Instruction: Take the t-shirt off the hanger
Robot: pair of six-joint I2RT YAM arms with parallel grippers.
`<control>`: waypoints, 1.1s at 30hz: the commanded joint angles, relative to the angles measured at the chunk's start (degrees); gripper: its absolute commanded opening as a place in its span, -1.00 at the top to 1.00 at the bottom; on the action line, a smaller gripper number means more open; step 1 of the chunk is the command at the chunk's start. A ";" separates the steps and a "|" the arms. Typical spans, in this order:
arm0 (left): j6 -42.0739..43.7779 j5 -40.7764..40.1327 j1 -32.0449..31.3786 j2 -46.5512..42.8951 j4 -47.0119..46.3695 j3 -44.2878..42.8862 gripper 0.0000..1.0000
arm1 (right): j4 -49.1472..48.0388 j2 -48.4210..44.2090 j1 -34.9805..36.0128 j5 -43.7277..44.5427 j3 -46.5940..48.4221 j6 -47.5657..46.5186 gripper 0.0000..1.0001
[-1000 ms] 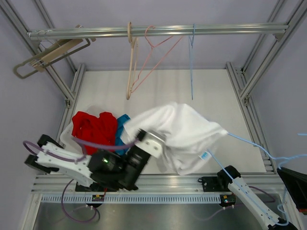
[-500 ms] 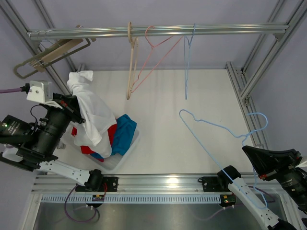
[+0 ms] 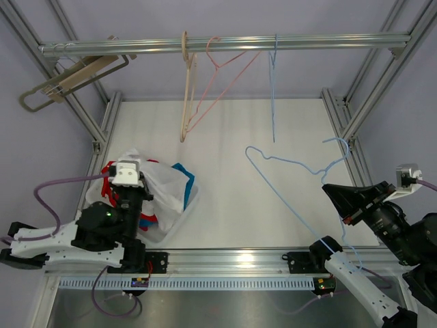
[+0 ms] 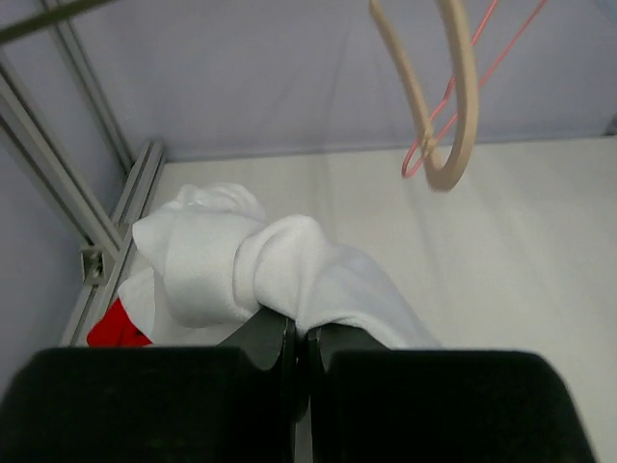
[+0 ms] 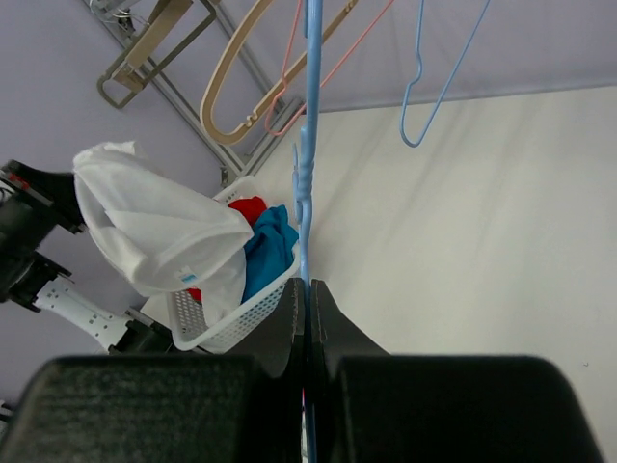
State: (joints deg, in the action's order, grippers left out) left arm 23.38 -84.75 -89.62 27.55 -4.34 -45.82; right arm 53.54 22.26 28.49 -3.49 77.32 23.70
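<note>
T-shirt (image 3: 162,187) now lower, over basket (image 5: 231,313), in left claw (image 4: 299,326)

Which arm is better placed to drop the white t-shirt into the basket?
Left: the left pincer is shut on the white t-shirt over the basket; the right pincer, on the far side, is shut on the blue hanger.

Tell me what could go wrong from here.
1. The shirt, pinched in the left fingers, hangs over the basket rim; released here, part may spill outside.
2. The hanger in the right fingers reaches out near the hanging blue hanger; a swing could snag it.
</note>
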 commanded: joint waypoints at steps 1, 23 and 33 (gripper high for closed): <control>-6.92 -13.68 7.24 0.65 -4.31 5.40 1.00 | -5.37 2.52 0.43 3.21 -0.50 -1.82 1.00; -64.06 38.15 51.91 4.80 37.65 7.59 0.99 | -12.40 15.61 0.43 24.31 0.20 -6.12 1.00; -68.72 50.83 67.55 4.10 40.45 16.02 -0.35 | -21.89 26.33 0.43 31.08 0.73 -11.92 1.00</control>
State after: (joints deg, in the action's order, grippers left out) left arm -41.69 -39.40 -24.60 32.58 33.36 -32.10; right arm 38.59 46.87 28.51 23.81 76.49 14.87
